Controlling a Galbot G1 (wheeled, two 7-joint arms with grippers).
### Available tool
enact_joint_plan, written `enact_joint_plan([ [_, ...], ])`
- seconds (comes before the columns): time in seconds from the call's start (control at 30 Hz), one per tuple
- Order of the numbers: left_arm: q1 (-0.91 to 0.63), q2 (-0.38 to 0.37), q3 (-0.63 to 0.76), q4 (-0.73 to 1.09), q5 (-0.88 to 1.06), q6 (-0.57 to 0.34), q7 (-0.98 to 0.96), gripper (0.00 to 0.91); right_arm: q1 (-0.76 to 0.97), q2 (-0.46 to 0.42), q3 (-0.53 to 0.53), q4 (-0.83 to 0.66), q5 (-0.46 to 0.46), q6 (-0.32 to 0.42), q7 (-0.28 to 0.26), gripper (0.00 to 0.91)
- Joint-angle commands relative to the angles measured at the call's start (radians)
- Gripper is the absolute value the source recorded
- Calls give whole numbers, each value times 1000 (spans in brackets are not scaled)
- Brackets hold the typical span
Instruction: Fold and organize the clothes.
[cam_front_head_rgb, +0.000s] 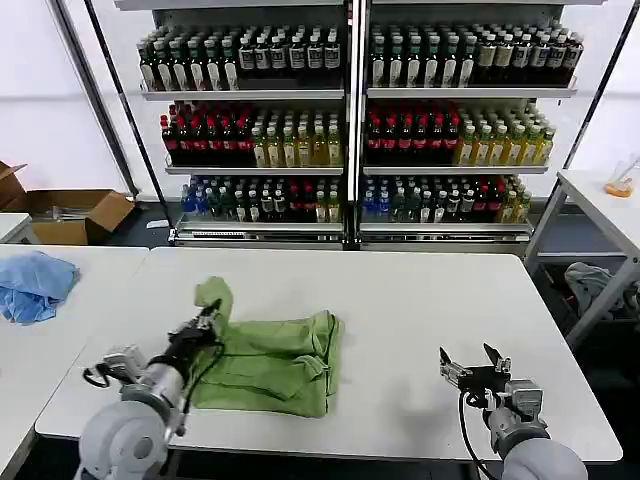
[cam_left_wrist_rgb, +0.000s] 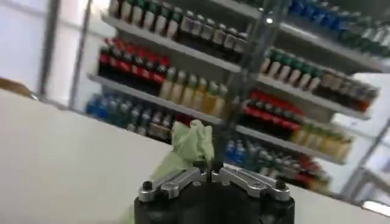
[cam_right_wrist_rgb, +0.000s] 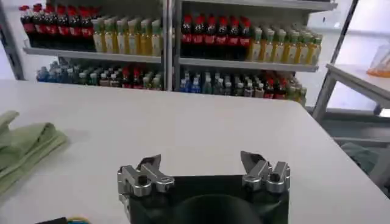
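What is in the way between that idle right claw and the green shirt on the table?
Nothing visible. The right claw sits open near the table's front right edge, and bare tabletop stretches from it to the green shirt. The left claw is shut on a raised part of the shirt at its far left side.

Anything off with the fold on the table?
Yes: the green polo shirt is folded unevenly, with one bunched flap sticking up at its far-left corner, pinched by the left gripper. The right gripper waits open, apart.
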Motion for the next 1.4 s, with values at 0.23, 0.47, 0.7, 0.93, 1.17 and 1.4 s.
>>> enact_joint_plan([
  [0.23, -149, -197, 310, 242, 69, -4, -17, 40, 9, 3, -3, -10, 2, 0, -2, 907],
  [0.47, -125, -201, 362, 197, 109, -37, 73, 907, 9, 1, -3, -16, 2, 2, -4, 907],
  [0.7, -115, -212, 347, 194, 162, -57, 100, 907, 6, 2, -5, -18, 1, 4, -6, 907],
  [0.93, -20, -135, 155, 112, 317, -79, 88, 907, 6, 1, -7, -11, 1, 7, -9, 907],
  [1.17, 102, -31, -75, 133, 412, -114, 75, 907, 8, 2, -12, -14, -2, 12, -13, 907],
  [1.4, 123, -12, -92, 201, 451, -110, 75, 907, 2, 18, -18, -13, -16, 13, -13, 907],
])
